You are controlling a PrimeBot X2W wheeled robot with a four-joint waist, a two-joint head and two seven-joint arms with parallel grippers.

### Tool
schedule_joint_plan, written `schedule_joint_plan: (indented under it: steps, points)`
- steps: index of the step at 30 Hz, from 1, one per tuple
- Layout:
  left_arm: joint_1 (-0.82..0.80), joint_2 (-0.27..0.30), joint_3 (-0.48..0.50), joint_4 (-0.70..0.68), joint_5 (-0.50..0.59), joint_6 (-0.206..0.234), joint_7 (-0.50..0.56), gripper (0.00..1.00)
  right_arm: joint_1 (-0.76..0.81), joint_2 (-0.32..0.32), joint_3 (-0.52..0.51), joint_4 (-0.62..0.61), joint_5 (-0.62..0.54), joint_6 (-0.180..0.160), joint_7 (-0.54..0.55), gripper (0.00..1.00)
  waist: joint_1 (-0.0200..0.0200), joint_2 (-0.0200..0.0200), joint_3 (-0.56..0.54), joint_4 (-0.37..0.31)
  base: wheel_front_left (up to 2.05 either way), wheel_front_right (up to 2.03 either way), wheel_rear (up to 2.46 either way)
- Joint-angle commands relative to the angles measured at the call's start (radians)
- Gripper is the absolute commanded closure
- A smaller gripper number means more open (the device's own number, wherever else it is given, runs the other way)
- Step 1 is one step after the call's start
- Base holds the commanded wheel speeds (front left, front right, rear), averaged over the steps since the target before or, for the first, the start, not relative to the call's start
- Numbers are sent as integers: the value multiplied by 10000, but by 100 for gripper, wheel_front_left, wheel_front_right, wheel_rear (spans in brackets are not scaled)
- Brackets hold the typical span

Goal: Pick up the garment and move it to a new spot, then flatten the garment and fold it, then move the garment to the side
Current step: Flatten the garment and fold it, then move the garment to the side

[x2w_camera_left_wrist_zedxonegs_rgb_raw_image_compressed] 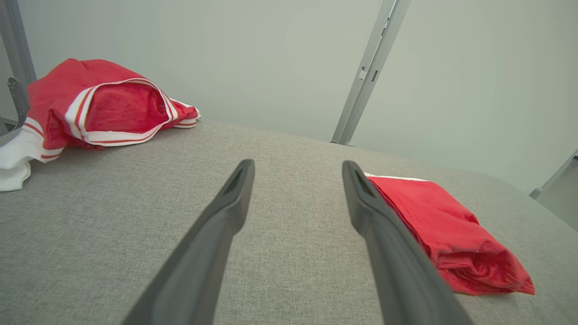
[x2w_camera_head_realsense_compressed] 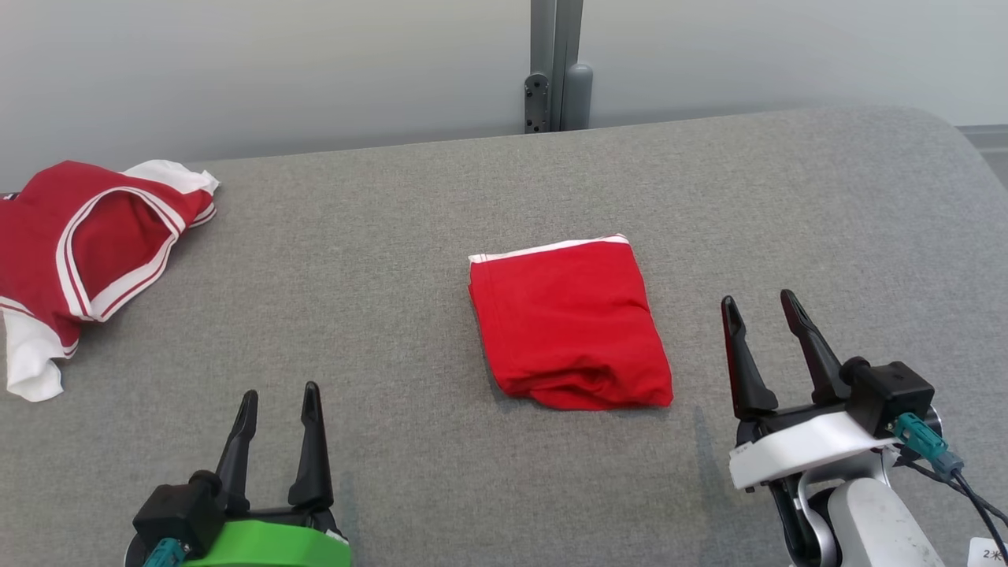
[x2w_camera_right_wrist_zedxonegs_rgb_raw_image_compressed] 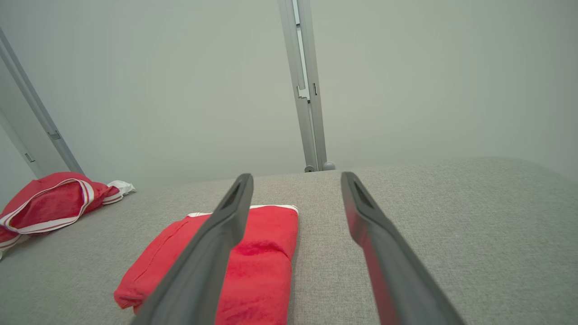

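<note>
gripper l (x2w_camera_head_realsense_compressed: 281,390), gripper r (x2w_camera_head_realsense_compressed: 757,296): jaws splayed

Looked down on a grey fabric-covered surface (x2w_camera_head_realsense_compressed: 378,236), rounded at its far right corner. Found a folded red garment (x2w_camera_head_realsense_compressed: 571,327) lying near its middle, white trim along the far edge, thicker rumpled fold toward the near edge. Found a crumpled red-and-white garment (x2w_camera_head_realsense_compressed: 79,252) at the far left, well apart from it.

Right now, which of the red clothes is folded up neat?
The plain red garment in the middle, a tidy rectangle. The striped garment at the far left lies rumpled and open.
</note>
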Motion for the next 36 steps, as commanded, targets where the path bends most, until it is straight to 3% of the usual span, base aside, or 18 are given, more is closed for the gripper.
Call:
schedule_joint_plan:
  steps: [1, 12, 17, 29, 36]
  points:
    - [129, -41, 108, 21, 97, -80, -32, 0, 170, 3, -38, -39, -97, 0, -31, 0, 0, 0, -5, 35, 0, 0, 0]
    - [159, -338, 488, 262, 620, -433, -33, 0, 136, 10, 14, 241, -138, 0, 17, 0, 0, 0, -66, 134, 0, 0, 0]
    - [103, -442, 494, 384, 724, -585, -33, 0, -223, 9, -126, 436, -196, 0, 532, 0, 0, 0, -10, 232, 0, 0, 0]
    - [-437, -611, 284, 546, 805, -823, -32, 0, -2365, -1180, 3, 1567, 1281, 0, 4625, 0, 0, 0, 850, 1049, 0, 0, 0]
    - [-775, -651, 107, 568, 723, -852, -33, 0, -3409, -1693, 533, 2949, 2437, 0, 5912, 0, 0, 0, 1582, 1673, 0, 0, 0]
